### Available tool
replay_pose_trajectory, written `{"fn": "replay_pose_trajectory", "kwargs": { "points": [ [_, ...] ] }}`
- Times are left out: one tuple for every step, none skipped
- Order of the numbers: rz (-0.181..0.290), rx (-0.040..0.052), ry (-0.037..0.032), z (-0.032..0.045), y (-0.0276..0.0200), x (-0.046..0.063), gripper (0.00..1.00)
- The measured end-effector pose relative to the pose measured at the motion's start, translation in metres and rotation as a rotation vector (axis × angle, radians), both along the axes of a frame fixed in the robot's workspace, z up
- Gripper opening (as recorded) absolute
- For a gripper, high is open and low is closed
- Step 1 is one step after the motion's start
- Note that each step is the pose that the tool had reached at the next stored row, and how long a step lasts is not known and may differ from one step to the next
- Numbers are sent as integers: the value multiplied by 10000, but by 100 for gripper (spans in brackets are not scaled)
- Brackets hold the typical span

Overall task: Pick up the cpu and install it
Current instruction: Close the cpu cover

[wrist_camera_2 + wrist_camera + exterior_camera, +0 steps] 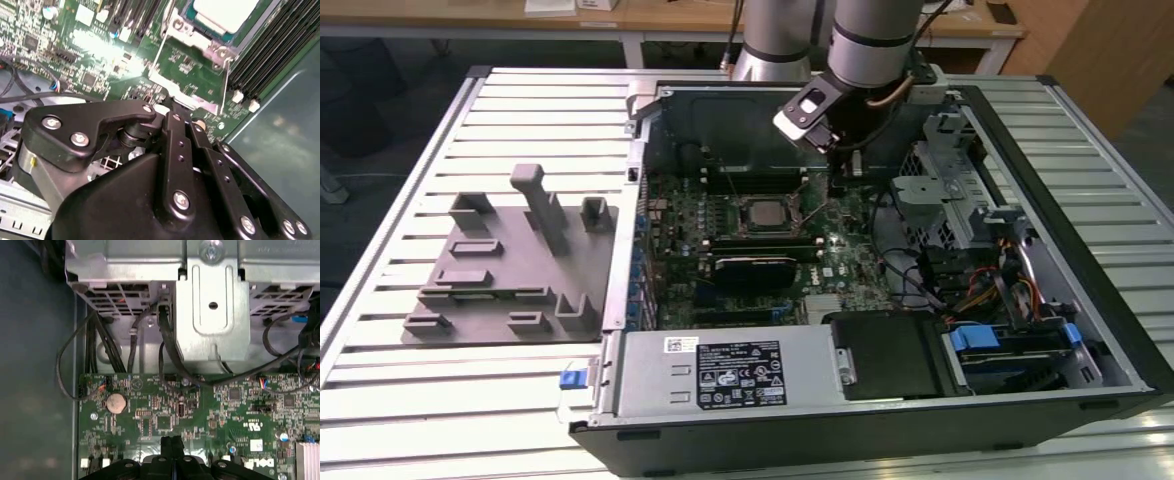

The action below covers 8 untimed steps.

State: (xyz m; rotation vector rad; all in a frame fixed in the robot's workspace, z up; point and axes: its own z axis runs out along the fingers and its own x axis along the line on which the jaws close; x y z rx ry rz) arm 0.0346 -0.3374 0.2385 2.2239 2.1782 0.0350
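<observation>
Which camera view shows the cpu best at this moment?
The exterior view: the whole cpu shows there, lying flat on the motherboard. The second wrist view shows it closer, but the picture's edge cuts it off. The first wrist view faces cables and a metal cage.

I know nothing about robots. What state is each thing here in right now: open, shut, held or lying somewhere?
computer case: side open, insides showing.
cpu: lying flat in place on the green board, not held.
claw: shut, nothing between its fingers, hanging over the green board, apart from the cpu.
</observation>
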Motion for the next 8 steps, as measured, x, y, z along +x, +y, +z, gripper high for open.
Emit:
{"fn": "replay_pose_trajectory", "kwargs": {
  "points": [
    [0, 0, -4, 0, 0, -24, 11],
    [1, 0, -12, 0, 0, -52, 11],
    [1, 0, -20, 0, 0, -79, 11],
    [0, 0, -31, 0, 0, -107, 11],
    [1, 0, -43, 0, 0, -137, 11],
    [0, 0, -55, 0, 0, -164, 11],
    [0, 1, -68, 0, 0, -191, 11],
    [0, 1, -80, 0, 0, -217, 11]
  ]
}}
